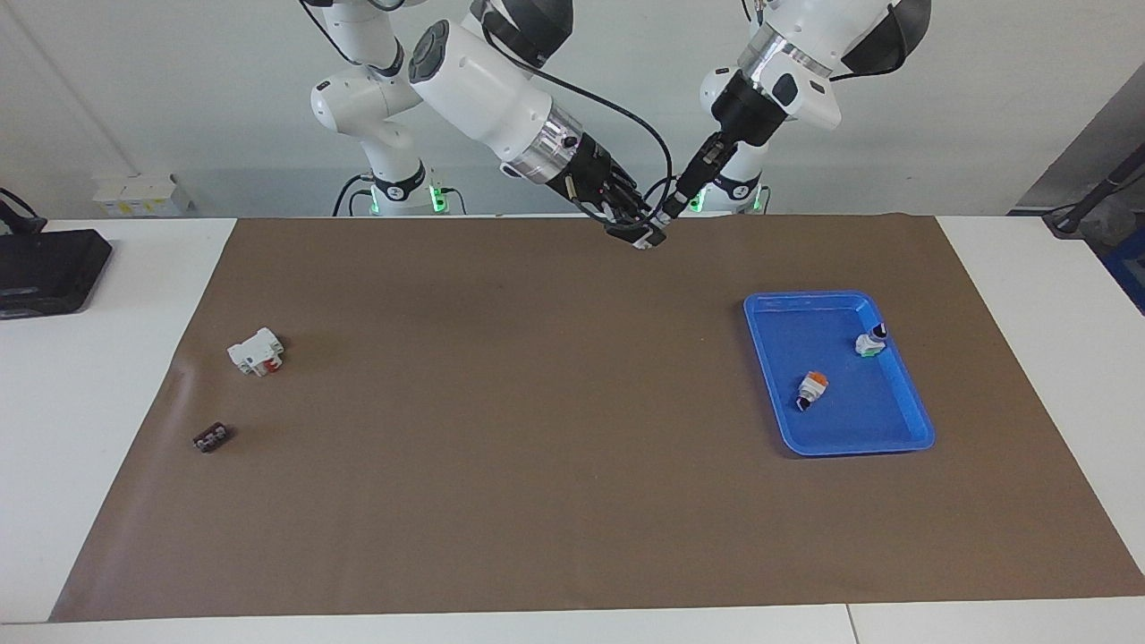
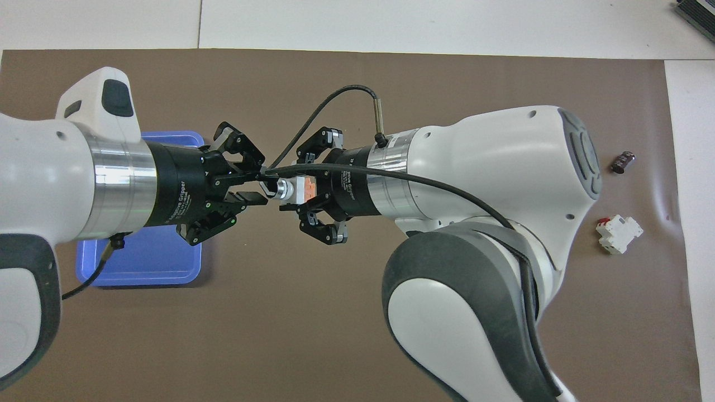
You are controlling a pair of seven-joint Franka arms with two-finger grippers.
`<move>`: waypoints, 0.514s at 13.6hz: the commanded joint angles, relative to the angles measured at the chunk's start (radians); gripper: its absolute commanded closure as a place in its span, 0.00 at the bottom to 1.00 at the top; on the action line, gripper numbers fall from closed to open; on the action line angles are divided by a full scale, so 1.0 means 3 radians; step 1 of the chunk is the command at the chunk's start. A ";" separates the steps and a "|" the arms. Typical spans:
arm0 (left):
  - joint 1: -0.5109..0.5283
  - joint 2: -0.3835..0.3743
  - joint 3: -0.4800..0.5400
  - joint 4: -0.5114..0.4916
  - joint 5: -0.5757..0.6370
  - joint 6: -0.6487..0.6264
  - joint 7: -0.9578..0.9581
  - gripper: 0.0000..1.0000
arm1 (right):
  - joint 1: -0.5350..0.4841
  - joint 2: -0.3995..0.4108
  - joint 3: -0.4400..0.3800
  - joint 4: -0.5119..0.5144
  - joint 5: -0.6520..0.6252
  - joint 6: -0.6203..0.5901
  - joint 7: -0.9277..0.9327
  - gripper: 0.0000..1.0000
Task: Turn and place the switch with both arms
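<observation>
While right gripper (image 2: 301, 192) clamps switch (image 2: 290, 190), left gripper (image 2: 260, 187) fingers part-open around knob; cable (image 2: 335, 95) crosses.

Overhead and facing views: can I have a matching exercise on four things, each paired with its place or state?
Things:
1. held switch
2. left gripper
3. blue tray
4. white blocky part

Places or states:
A. on the mat toward the right arm's end, nearer to the robots than the small black piece
B. clamped in the right gripper, above the mat
C. holds two other switches
D. open at the held switch's black knob

Pairs: 1-B, 2-D, 3-C, 4-A
</observation>
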 commanded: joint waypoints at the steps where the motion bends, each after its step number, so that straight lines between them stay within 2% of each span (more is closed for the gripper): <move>1: -0.0036 -0.0106 0.0020 -0.0144 0.0048 0.0062 0.0051 0.76 | -0.0012 -0.0006 0.0009 0.0012 -0.0049 0.0014 0.0086 1.00; 7: -0.0010 -0.0172 0.0020 -0.0281 0.0028 0.0067 0.0087 1.00 | -0.0017 -0.0011 0.0009 0.0007 -0.0049 0.0014 0.0086 1.00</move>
